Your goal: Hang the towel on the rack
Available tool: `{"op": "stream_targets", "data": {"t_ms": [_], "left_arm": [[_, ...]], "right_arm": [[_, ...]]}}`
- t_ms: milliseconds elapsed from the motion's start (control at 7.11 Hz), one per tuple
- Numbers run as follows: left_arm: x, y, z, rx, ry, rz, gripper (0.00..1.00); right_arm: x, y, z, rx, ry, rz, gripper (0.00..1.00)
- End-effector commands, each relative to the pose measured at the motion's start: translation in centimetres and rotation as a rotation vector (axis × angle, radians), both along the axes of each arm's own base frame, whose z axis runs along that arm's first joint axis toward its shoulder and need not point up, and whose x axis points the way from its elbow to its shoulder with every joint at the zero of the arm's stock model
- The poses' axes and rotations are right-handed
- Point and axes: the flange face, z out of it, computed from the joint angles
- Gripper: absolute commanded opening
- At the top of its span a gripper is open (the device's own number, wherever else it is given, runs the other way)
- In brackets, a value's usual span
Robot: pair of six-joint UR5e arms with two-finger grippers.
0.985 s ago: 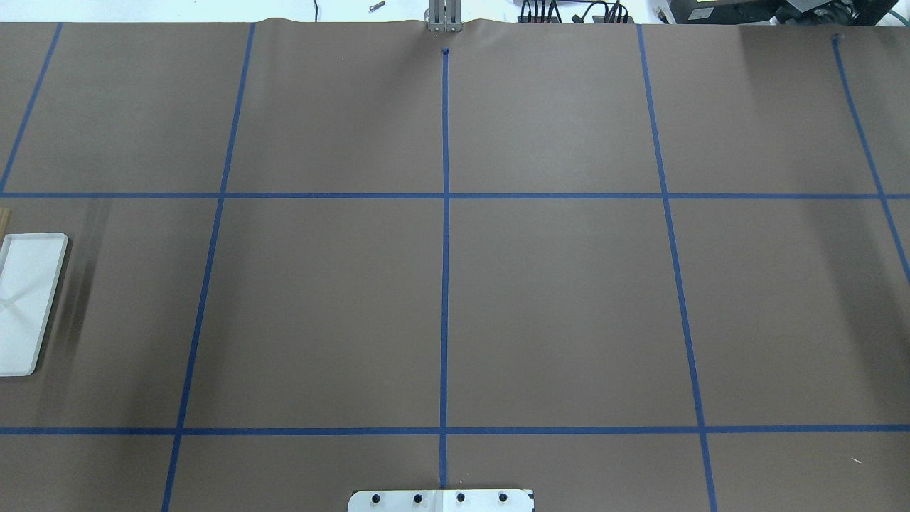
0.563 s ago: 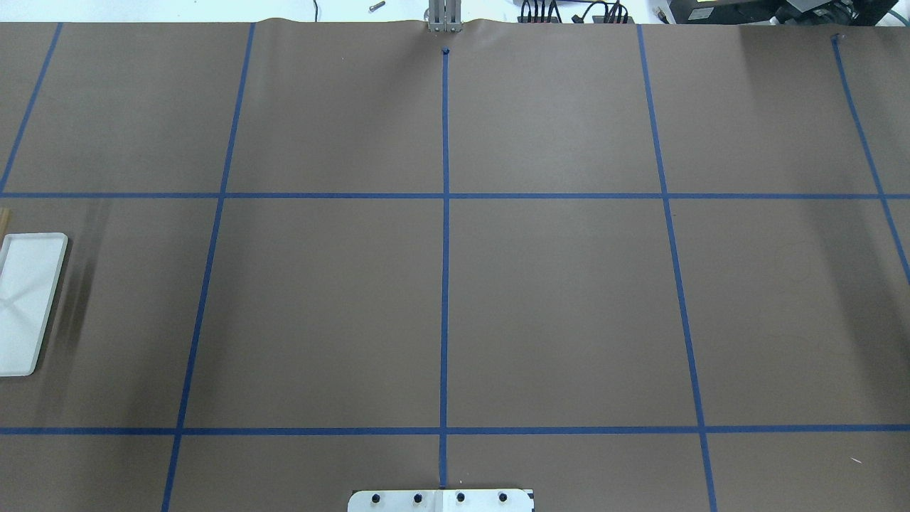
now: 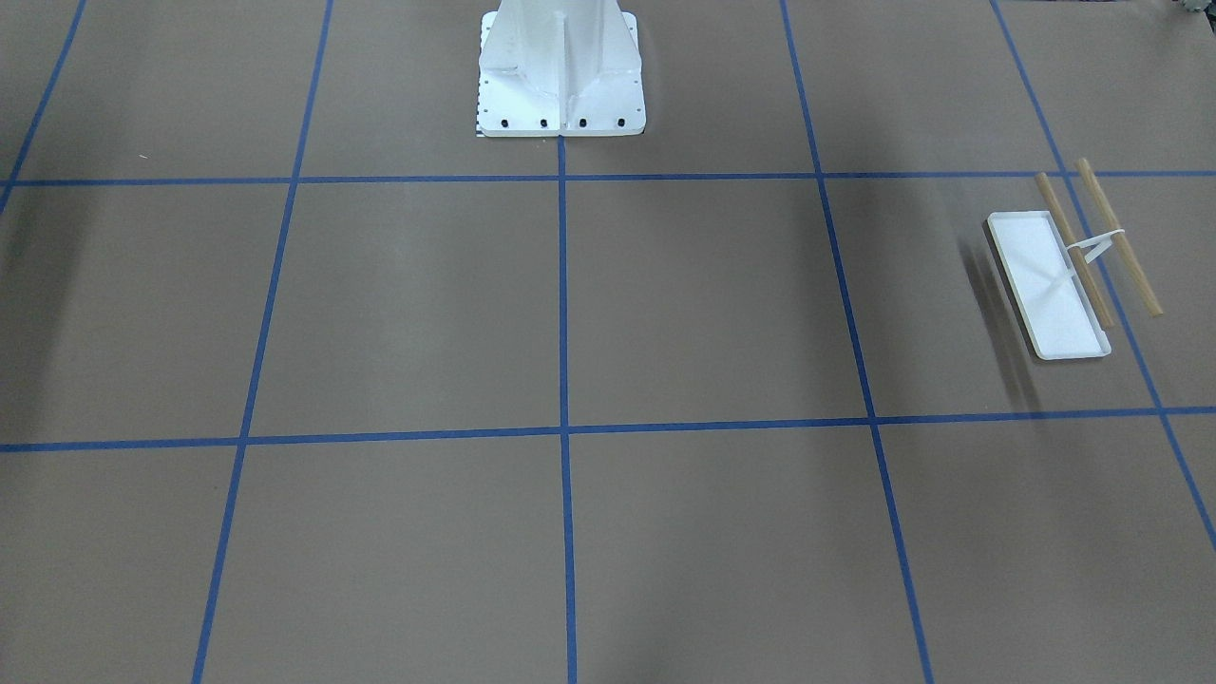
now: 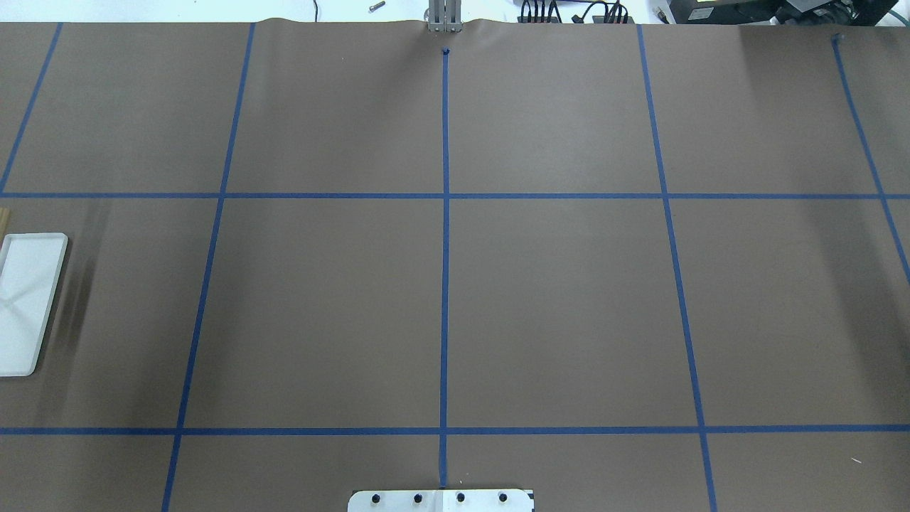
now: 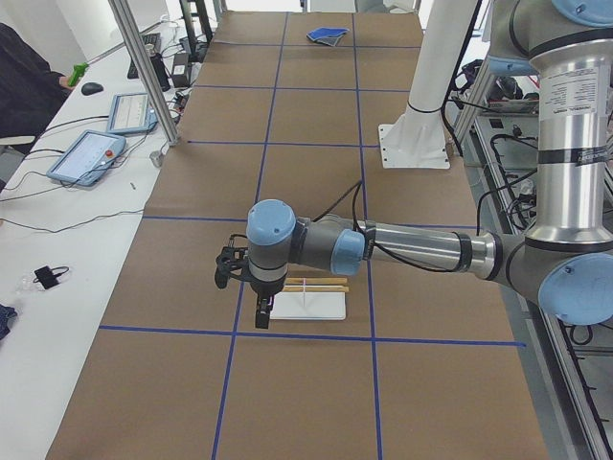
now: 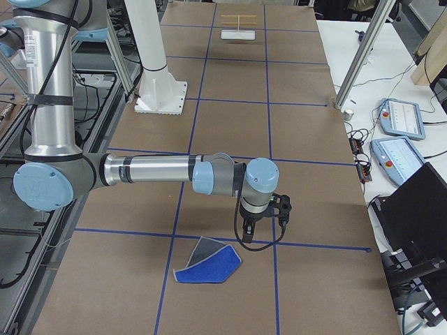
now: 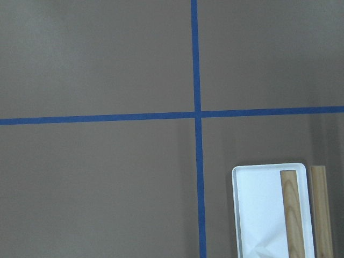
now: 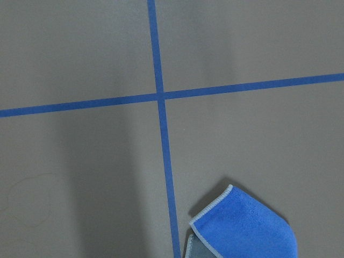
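Note:
The blue towel lies crumpled flat on the brown table near its right end; a corner of it shows in the right wrist view and it is small in the exterior left view. The rack, a white tray with two tan rods, stands at the table's left end. My left gripper hangs just beside the rack. My right gripper hangs above the table just beyond the towel. I cannot tell whether either is open or shut.
The white bolted pedestal stands at the robot's side of the table middle. Blue tape lines grid the brown table cover. Tablets and cables lie on the white bench beyond the far edge.

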Motion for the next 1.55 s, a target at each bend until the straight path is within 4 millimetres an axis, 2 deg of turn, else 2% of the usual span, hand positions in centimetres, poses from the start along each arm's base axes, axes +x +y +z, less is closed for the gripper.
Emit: {"op": "stream_targets", "data": {"t_ms": [0,281,422,844,985,1267,1407], "left_arm": [[0.0,-0.7,0.0,-0.002,0.000,-0.002,0.99],[0.1,-1.7,0.5,-0.020,-0.004,-0.011,0.98],[-0.1,-1.5,0.9,-0.016,-0.029,-0.011,0.98],[-0.1,-1.6,0.1,-0.005,-0.026,-0.017,0.98],[-0.1,-1.6,0.1,-0.005,-0.026,-0.017,0.98],[-0.1,-1.8,-0.2,0.000,-0.026,-0.019,0.98],[-0.1,-1.8,-0.1,-0.002,-0.026,-0.019,0.98]], "right_arm": [[0.0,-0.1,-0.3,0.009,-0.003,-0.004,1.00],[0.0,-0.1,-0.5,0.018,-0.002,-0.008,1.00],[-0.1,-0.1,-0.6,0.020,0.001,-0.009,1.00],[-0.1,0.3,0.0,0.027,0.001,-0.026,1.00],[0.0,0.8,1.4,0.081,0.007,-0.112,1.00],[0.2,1.7,6.2,0.053,0.019,-0.187,1.00],[0.1,2.4,11.2,0.073,0.014,-0.219,1.00]]}}
